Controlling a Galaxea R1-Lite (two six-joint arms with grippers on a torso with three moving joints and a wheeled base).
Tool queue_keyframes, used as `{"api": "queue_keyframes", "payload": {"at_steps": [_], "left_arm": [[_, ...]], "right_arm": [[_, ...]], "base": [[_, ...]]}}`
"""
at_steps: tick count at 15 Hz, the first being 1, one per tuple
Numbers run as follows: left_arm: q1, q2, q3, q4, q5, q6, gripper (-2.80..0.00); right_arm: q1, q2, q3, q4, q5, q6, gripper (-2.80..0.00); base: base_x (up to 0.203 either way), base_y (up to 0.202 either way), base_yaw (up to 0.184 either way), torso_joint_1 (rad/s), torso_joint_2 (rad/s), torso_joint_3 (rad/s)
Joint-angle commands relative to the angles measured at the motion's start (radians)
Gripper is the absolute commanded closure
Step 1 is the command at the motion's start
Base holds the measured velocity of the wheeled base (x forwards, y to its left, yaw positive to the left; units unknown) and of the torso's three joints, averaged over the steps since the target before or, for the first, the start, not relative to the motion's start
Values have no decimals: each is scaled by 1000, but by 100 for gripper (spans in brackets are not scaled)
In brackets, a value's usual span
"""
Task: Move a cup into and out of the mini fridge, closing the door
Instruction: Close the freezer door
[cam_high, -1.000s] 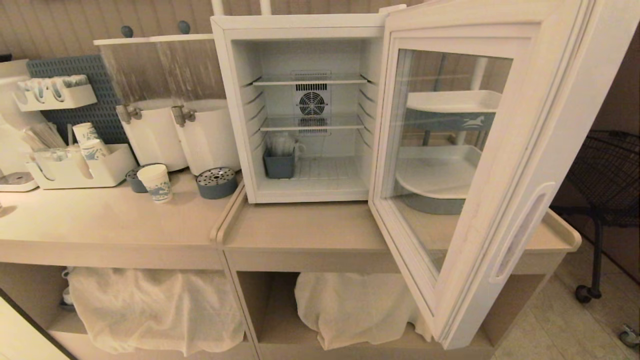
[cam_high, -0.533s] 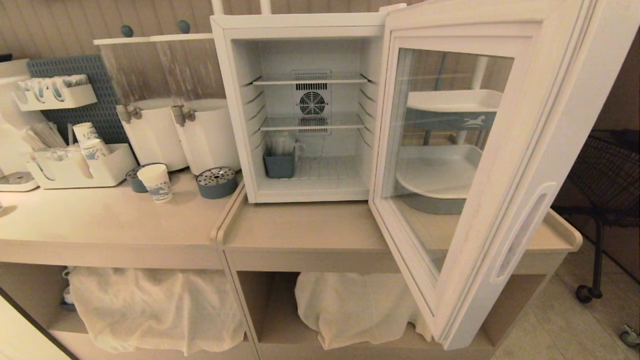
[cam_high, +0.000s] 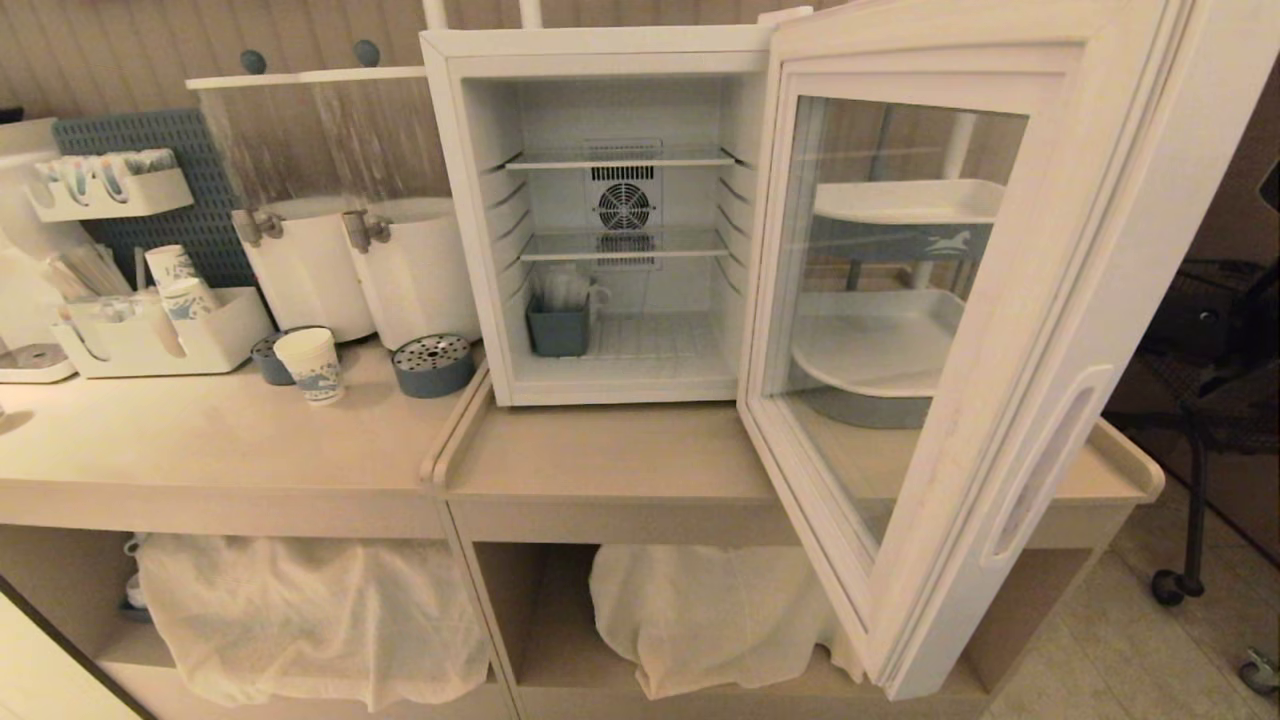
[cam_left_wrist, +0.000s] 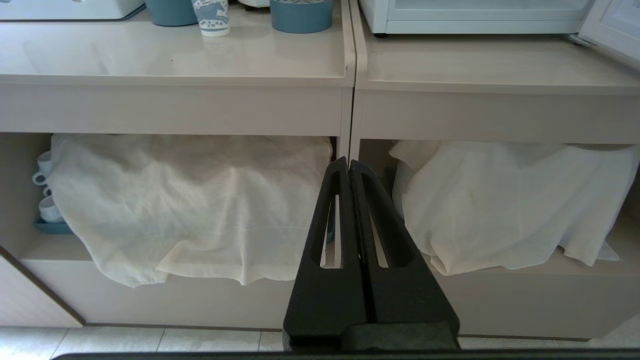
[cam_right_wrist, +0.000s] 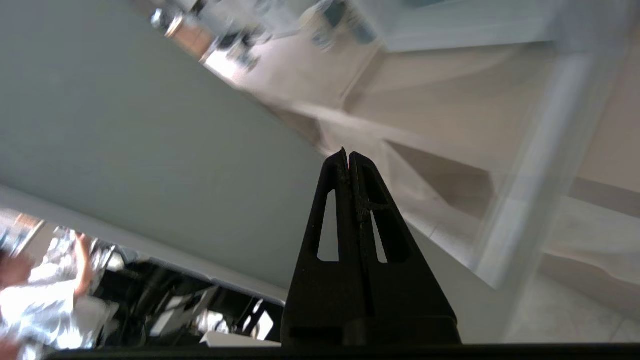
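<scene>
Beige counter (cam_high: 250, 440) – paper cup (cam_high: 311, 366) sits left of mini fridge (cam_high: 600, 50), door (cam_high: 1000, 300) swung wide; my left gripper (cam_left_wrist: 348, 165) and right gripper (cam_right_wrist: 348, 155) pinched closed, empty.

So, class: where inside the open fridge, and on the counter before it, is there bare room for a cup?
Inside the fridge, both wire shelves are bare, and so is the floor beside the grey bin. The counter before it is bare up to the open door. It is crowded left of the cup, by the dispensers.
</scene>
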Motion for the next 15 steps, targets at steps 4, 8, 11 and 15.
{"api": "queue_keyframes", "payload": {"at_steps": [4,8,11,15], "left_arm": [[0,-2,0,0,0,-1,0],[0,-2,0,0,0,-2,0],[0,-2,0,0,2,-2,0],[0,-2,0,-1,2,-4,0]], "right_arm": [[176,56,-20,-19,-126,6,0],[380,169,-160,-10,-369,7,0],[501,340,-332,7,-518,3,0],[548,580,-648,62,-625,-13,0]], "base": [[0,0,0,0,0,0],[0,0,0,0,0,0],[0,0,0,0,0,0],[0,0,0,0,0,0]]}}
